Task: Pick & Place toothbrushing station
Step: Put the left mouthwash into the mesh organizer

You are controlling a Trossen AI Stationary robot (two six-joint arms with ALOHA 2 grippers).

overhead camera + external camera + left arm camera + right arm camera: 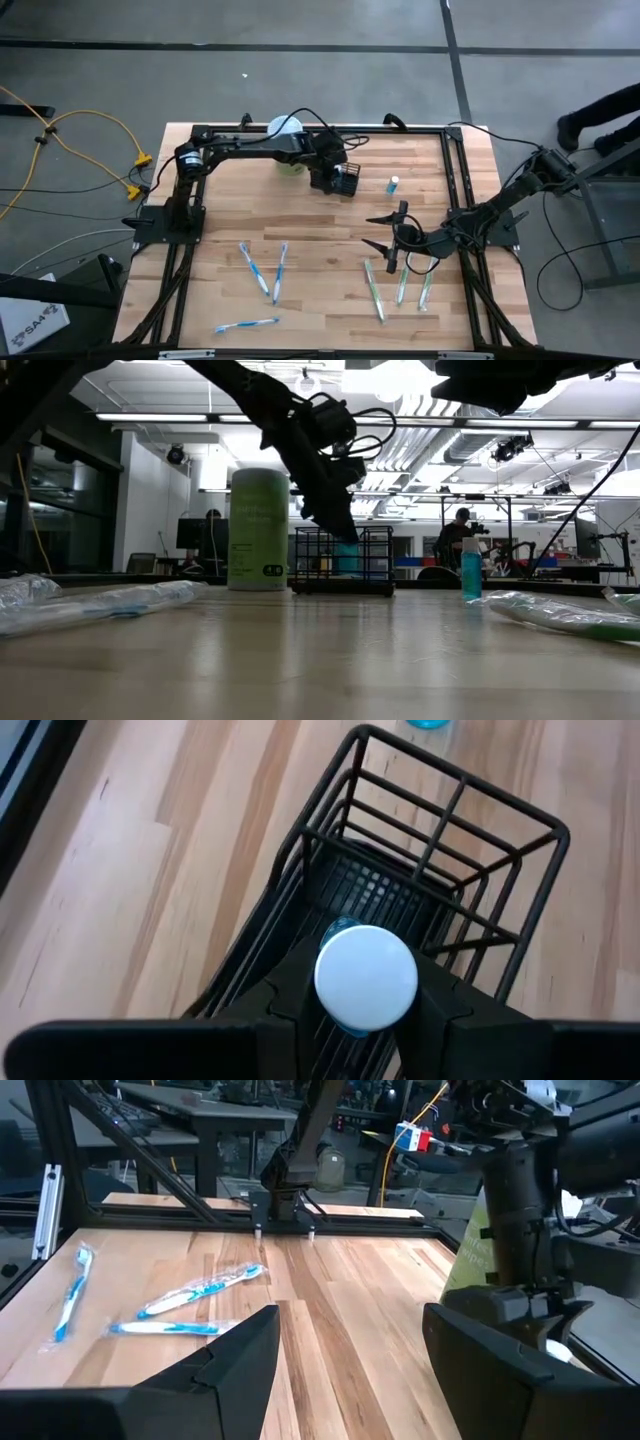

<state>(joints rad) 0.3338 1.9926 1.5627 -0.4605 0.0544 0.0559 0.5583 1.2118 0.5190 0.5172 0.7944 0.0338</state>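
Gripping a small white-capped blue bottle point(365, 978) with the left end effector point(352, 1010), directly over the black wire toothbrushing station point(344, 180) standing on the tabletop point(310, 235) beside a pale green canister point(258, 530), label unreadable; hovering with right end effector point(385, 232) open near wrapped toothbrushes point(398, 284)

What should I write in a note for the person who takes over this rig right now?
Left gripper: fingers closed on a small white-capped bottle, held over the black wire caddy at the table's far side.
Right gripper: fingers open, empty, waiting above the green toothbrushes.
A second small blue bottle stands beside the caddy.
Blue toothbrushes lie near the left arm.
Done: nothing in the caddy yet.
Left: release the bottle, then the rest.
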